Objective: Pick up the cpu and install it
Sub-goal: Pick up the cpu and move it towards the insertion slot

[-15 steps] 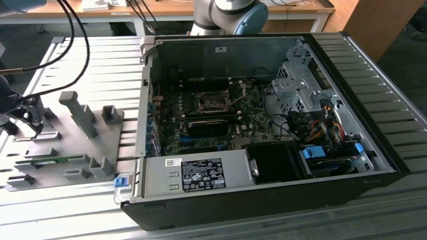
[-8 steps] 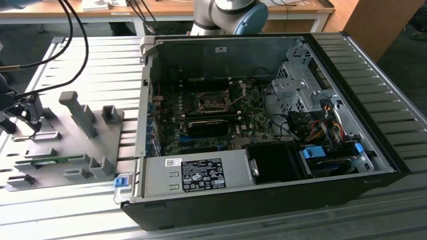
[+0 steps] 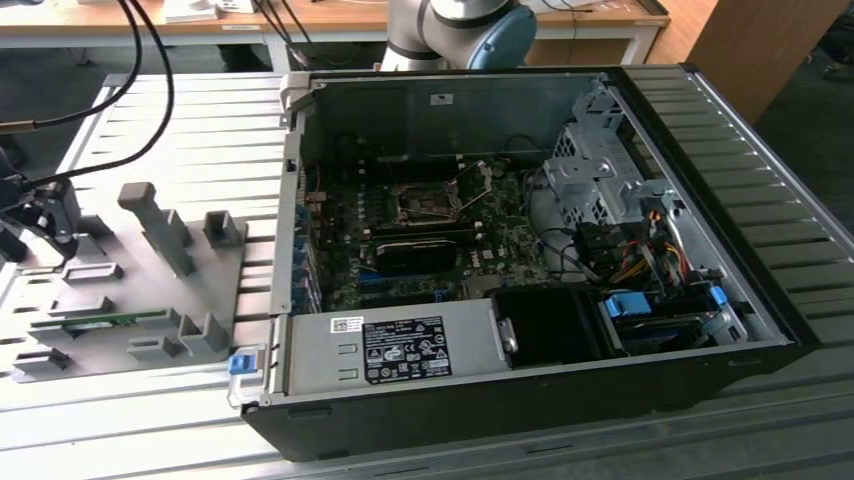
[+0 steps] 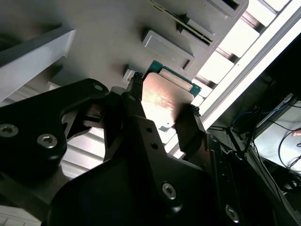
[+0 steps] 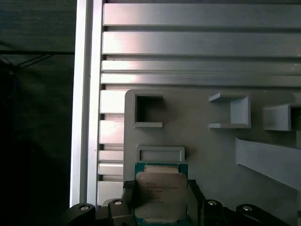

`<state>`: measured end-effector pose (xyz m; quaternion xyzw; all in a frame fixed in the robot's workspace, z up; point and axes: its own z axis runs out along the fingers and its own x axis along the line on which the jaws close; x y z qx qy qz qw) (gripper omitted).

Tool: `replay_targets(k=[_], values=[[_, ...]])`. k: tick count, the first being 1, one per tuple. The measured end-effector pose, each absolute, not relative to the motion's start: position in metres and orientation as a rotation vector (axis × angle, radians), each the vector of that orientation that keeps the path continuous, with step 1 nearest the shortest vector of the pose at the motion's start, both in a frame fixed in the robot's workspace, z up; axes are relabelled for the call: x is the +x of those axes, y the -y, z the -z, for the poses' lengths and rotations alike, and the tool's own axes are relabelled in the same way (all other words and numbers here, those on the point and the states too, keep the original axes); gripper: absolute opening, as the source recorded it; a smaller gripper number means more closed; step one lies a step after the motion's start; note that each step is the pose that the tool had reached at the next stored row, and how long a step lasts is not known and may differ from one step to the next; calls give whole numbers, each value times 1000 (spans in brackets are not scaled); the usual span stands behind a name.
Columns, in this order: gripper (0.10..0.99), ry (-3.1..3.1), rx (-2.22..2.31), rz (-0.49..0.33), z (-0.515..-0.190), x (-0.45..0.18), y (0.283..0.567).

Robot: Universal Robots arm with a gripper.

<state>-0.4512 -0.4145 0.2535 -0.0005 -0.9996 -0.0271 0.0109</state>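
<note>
Grey fixture plate (image 3: 160,290) on the exterior view's left has the gripper (image 3: 60,250) right over it, well apart from the open computer case (image 3: 441,100). Second wrist view: fingers (image 4: 188,125) pinch the cpu (image 4: 164,101) by two opposite edges. First wrist view: the clamped cpu is just beside a small rectangular frame (image 5: 160,153) on the plate.

cpu (image 5: 161,197) runs off the first wrist view's edge, both flanks covered by the gripper (image 5: 161,187) fingers (image 5: 128,190). In the second wrist view the gripper's body hides the cpu's near part. Exterior view's left edge crops the gripper.
</note>
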Motion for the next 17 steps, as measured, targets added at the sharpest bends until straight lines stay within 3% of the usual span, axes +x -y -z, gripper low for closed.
replay_targets(k=[17], values=[[525,3121,-2,85,-269,-451,414]])
